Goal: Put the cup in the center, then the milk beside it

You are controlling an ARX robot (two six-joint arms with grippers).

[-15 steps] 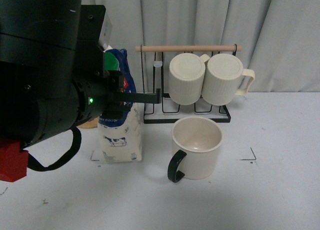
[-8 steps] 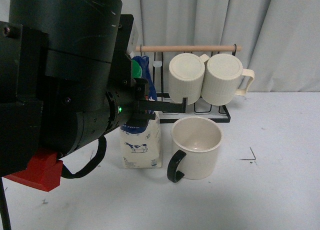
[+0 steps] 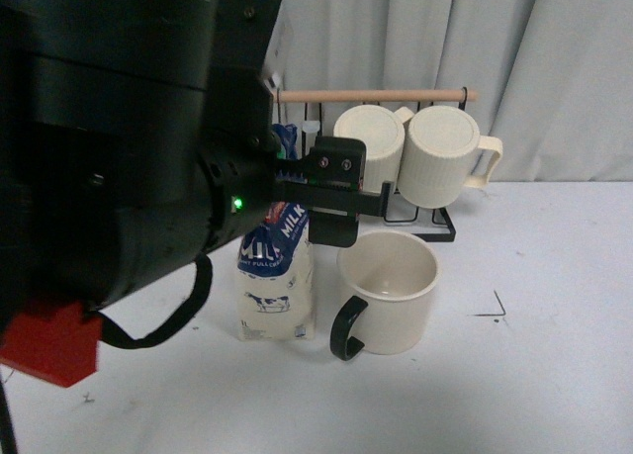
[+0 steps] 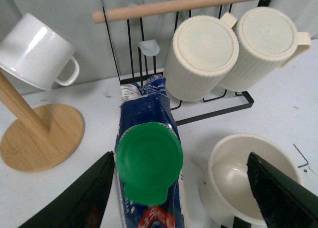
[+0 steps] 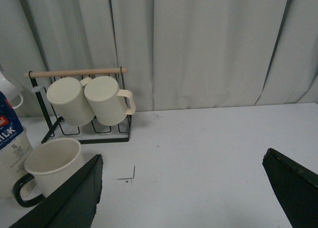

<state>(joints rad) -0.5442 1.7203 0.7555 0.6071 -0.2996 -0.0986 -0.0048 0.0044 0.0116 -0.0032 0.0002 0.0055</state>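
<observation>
Milk set just beside the cup, left hand open around it

The milk (image 3: 278, 276) stands on the worktop (image 3: 534, 375) at the cup's (image 3: 388, 290) nine o'clock, upright. The left hand (image 4: 181, 188) is spread wide, fingers clear of the carton; withdrawing carelessly could clip the green cap (image 4: 149, 168) and topple it into the cup. The right hand (image 5: 184, 188) hangs open, well clear.

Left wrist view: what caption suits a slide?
Open left gripper straddles the milk beside the cup.
</observation>
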